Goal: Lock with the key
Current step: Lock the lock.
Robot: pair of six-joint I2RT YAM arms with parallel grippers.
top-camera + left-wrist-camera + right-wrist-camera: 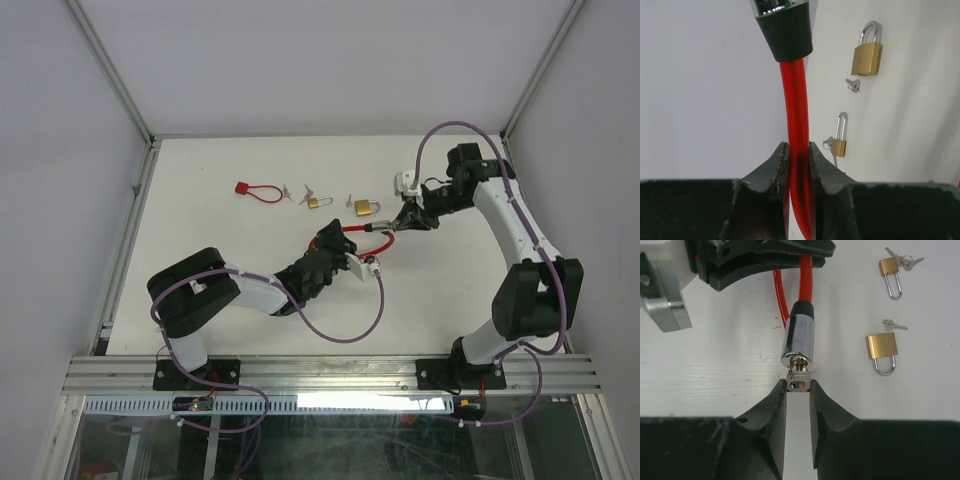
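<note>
Red cable (795, 110) in left pincer (798, 149), key (799, 379) in right pincer (799, 388).

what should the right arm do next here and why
Probably open the right end effector to let go of the key. The key is pinched in it, its blade apparently already in the keyway of the chrome lock body, while the left end effector clamps the red cable, bracing the lock. How deep the blade sits is unclear.
</note>
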